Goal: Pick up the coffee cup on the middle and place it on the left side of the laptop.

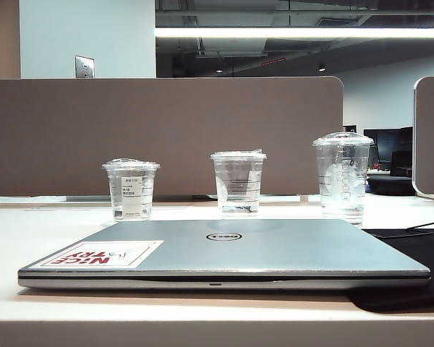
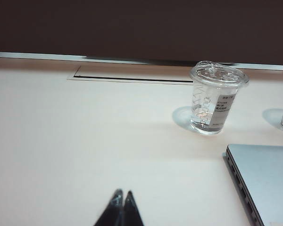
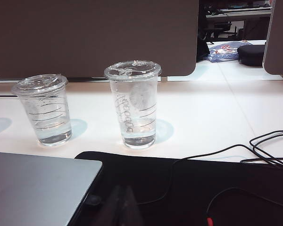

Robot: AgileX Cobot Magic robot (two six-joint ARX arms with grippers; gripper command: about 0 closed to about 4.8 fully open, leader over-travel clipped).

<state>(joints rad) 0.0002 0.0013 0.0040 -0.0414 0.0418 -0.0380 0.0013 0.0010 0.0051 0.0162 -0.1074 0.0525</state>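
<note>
Coffee cup (image 1: 238,183) with flat lid and dark measuring lines stands in the middle of the row of three cups, on the white table (image 1: 50,238) just beyond the far edge of the closed Dell laptop (image 1: 275,249). To its left is a smaller clear cup (image 1: 131,189) with a white label, to its right a taller dome-lidded cup (image 1: 343,176). A black mat (image 3: 188,188) with cables (image 3: 254,146) lies right of the laptop. Left gripper (image 2: 122,196) is clenched and empty, above bare table left of the laptop. Right gripper (image 3: 121,190) also looks clenched, above the mat.
</note>
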